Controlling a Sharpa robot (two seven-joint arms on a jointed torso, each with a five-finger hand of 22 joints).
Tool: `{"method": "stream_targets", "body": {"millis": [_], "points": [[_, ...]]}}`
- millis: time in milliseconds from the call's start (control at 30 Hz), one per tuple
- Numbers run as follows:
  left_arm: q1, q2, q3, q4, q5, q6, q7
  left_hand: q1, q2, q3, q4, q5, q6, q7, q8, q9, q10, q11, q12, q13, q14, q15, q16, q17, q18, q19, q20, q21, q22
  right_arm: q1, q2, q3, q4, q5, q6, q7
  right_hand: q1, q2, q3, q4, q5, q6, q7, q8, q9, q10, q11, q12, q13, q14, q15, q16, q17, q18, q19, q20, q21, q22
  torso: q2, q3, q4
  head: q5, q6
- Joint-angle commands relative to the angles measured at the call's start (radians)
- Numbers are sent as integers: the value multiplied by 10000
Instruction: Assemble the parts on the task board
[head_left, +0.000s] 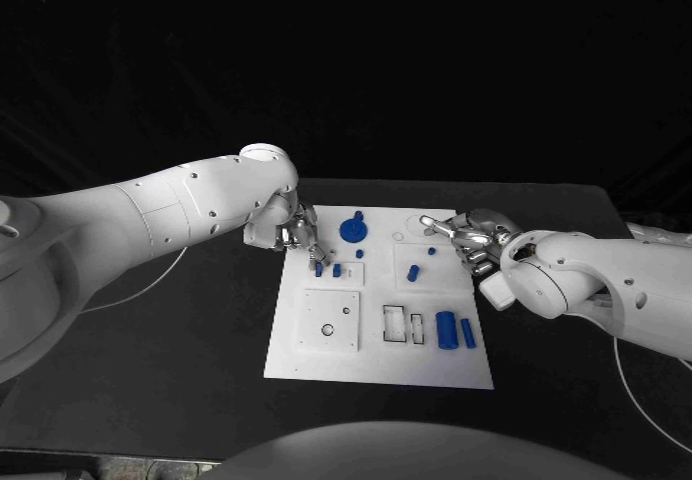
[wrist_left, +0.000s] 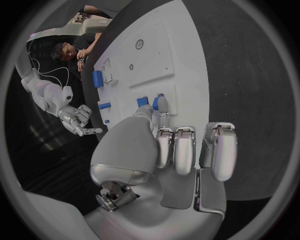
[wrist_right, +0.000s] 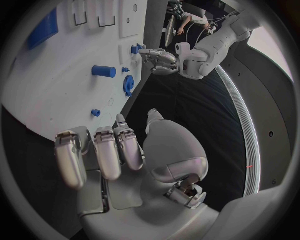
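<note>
The white task board (head_left: 378, 345) lies in the middle of the black table. My left hand (head_left: 293, 232) reaches over the board's far left corner. Its thumb and one finger close on a small blue peg (head_left: 319, 268) (wrist_left: 142, 101), and a second peg (head_left: 336, 270) stands right beside it. A blue gear-shaped part (head_left: 353, 230) (wrist_right: 128, 82) lies just to the right. My right hand (head_left: 464, 238) hovers at the board's far right edge with its fingers apart and nothing in them. A blue cylinder (head_left: 414, 272) (wrist_right: 104, 71) and a tiny blue stud (head_left: 431, 251) lie close to it.
Two blue blocks (head_left: 456, 331) lie side by side at the board's near right, beside two open rectangular slots (head_left: 401, 325). A square plate with a round hole (head_left: 330, 320) sits at the near left. Black table surrounds the board.
</note>
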Motion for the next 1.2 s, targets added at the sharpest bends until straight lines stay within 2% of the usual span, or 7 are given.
{"method": "stream_targets", "body": {"millis": [33,400,533,600,733,833,1200], "points": [[-5,24,5,-7,-18,211,-82,143,17,77,-2,-16,-61,8,49,19,1058,-84,24,2634,1065,-27,26,2635,-75,1053,-19,24,2634,-5,9,0,16,-37,88,19,17,91,-55,1,43,56,408,54,16,1048,98,-10,2624,1060,59,41,2635,-67,1030,61,45,2628,0,0,2,0,3],[-11,60,3,-14,-20,243,-52,434,55,242,-5,204,-135,17,67,86,1058,-77,24,2634,1065,-12,26,2635,-75,1053,-9,24,2634,-5,24,0,9,-37,83,20,17,91,-55,1,43,56,408,54,16,1048,98,-10,2624,1060,59,41,2635,-67,1030,61,45,2628,0,3,-1,-13,21],[-14,57,3,-19,-8,293,-7,770,-111,401,-17,996,-218,26,83,159,1058,-69,24,2634,1065,1,26,2635,-75,1053,3,24,2634,-5,27,0,2,-37,80,22,17,91,-55,1,43,56,408,54,16,1048,98,-10,2624,1060,59,41,2635,-67,1030,61,45,2628,-3,5,0,-18,20],[-15,46,3,-18,-3,290,32,974,-250,507,-25,1607,-252,30,98,200,1058,-65,24,2634,1065,5,26,2635,-75,1053,7,24,2634,-5,25,0,1,-37,79,22,17,91,-55,1,43,56,408,54,16,1048,98,-10,2624,1060,59,41,2635,-67,1030,61,45,2628,-3,4,-2,-20,19],[-16,13,3,-5,0,203,132,1088,-359,590,-27,1897,-271,36,119,243,1058,-58,24,2634,1065,11,26,2635,-75,1053,12,24,2634,-5,21,0,-2,-37,79,23,17,91,-55,1,43,56,408,54,16,1048,98,-10,2624,1060,59,41,2635,-67,1030,61,45,2628,-4,2,-3,-21,14],[-16,-11,3,6,1,109,203,1256,-526,726,-31,2585,-296,43,148,300,1058,-54,24,2634,1065,15,26,2635,-75,1053,17,24,2634,-5,14,0,-7,-37,77,23,17,91,-55,1,43,56,408,54,16,1048,98,-10,2624,1060,59,41,2635,-67,1030,61,45,2628,-2,-1,6,-44,16],[-17,-177,2,150,3,-355,529,1300,-646,761,-41,2716,-295,42,174,336,1058,-52,24,2634,1065,18,26,2635,-75,1053,19,24,2634,-5,16,0,-31,-37,84,29,17,91,-55,1,43,56,408,54,16,1048,98,-10,2624,1060,59,41,2635,-67,1030,61,45,2628,-7,1,9,-49,9]]}}
